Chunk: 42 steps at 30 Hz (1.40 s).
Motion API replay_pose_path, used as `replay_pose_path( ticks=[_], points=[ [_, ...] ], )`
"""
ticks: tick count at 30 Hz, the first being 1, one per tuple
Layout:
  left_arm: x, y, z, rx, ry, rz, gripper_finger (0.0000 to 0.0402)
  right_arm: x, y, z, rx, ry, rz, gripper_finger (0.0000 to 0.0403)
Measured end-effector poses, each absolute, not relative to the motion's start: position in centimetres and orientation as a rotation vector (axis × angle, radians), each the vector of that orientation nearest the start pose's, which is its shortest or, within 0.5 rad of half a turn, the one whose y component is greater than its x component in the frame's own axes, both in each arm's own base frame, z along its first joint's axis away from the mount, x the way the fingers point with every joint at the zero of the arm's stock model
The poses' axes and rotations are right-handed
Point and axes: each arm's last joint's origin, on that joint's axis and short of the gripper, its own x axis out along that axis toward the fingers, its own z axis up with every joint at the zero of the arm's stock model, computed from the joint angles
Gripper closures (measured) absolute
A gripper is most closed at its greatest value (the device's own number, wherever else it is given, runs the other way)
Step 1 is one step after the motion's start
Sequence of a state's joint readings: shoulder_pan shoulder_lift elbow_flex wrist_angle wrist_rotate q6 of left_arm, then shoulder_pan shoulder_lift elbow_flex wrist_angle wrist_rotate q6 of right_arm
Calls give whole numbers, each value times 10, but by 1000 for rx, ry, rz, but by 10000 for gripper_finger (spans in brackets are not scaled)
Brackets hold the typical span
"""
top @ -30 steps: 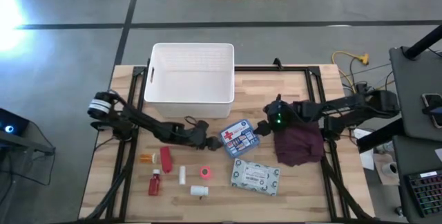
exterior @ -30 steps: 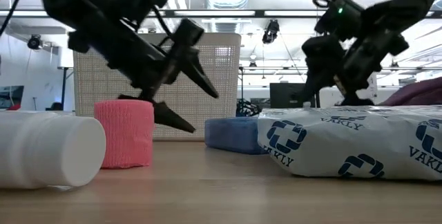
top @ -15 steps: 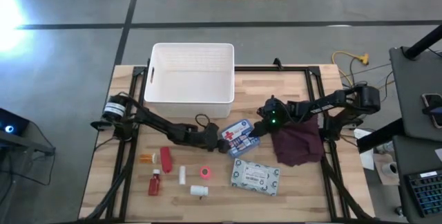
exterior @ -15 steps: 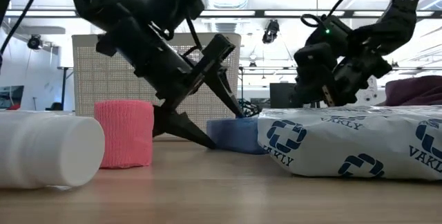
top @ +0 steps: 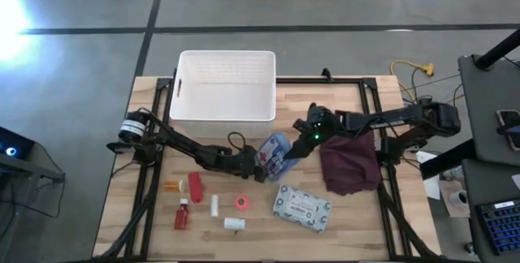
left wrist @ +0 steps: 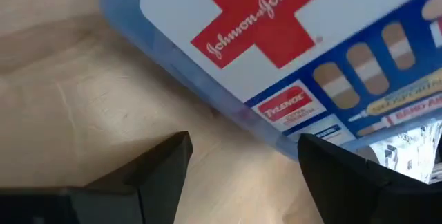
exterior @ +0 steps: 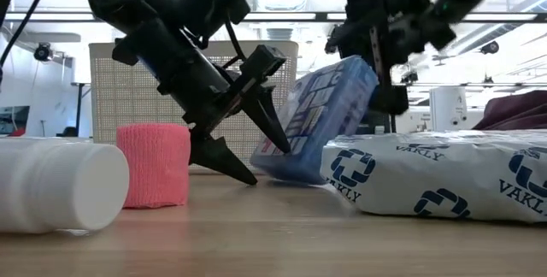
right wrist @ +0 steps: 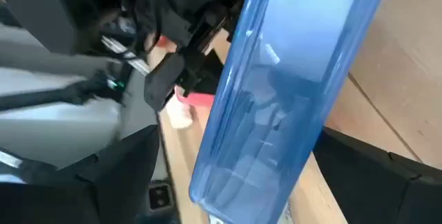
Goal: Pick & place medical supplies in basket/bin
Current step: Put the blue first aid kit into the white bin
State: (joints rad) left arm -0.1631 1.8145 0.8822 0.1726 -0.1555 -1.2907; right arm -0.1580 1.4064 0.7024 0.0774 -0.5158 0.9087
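Since the earlier frame, the blue-white box (top: 275, 153) tipped up at centre, right gripper (top: 297, 146) clamped on it; left gripper (top: 258, 165), jaws apart, braced it.

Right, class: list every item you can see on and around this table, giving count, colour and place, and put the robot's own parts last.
Basket: one, white, far side of table.
First-aid box: one, blue-white with red cross, tilted up on one edge at table centre, between both grippers.
Wipes pack: one, white with blue print, near side.
Cloth: one, dark maroon, right side.
Bandage roll: one, pink, near centre.
Bottles and tubes: five, red, orange and white, near left.
Left gripper: open, at the box's lower edge.
Right gripper: shut on the box's raised edge.
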Motion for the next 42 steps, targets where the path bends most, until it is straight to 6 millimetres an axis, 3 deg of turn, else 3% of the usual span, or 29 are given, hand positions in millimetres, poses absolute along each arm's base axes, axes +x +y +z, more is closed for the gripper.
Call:
replay_pose_path(
  ticks=[5, 14, 21, 26, 28, 34, 38, 42],
  points=[
    [344, -52, 133, -1076, 641, 457, 147, 283, -17, 190, 995, 901, -95, 39],
    [344, -52, 133, -1053, 642, 445, 147, 311, -14, 198, 985, 844, -80, 49],
    [343, -57, 133, -1034, 628, 455, 147, 323, -15, 193, 969, 853, -107, 144],
    [339, -71, 135, -1009, 610, 478, 147, 320, -15, 193, 956, 877, -113, 229],
    [333, -78, 137, -987, 606, 517, 147, 317, -14, 199, 947, 877, -107, 246],
    [301, -106, 164, -875, 515, 644, 147, 299, -10, 227, 930, 900, -99, 246],
    [275, -111, 181, -820, 452, 764, 147, 284, -8, 268, 936, 808, -55, 244],
    [253, -108, 199, -817, 421, 808, 147, 272, -9, 319, 972, 606, -47, 240]
  ],
)
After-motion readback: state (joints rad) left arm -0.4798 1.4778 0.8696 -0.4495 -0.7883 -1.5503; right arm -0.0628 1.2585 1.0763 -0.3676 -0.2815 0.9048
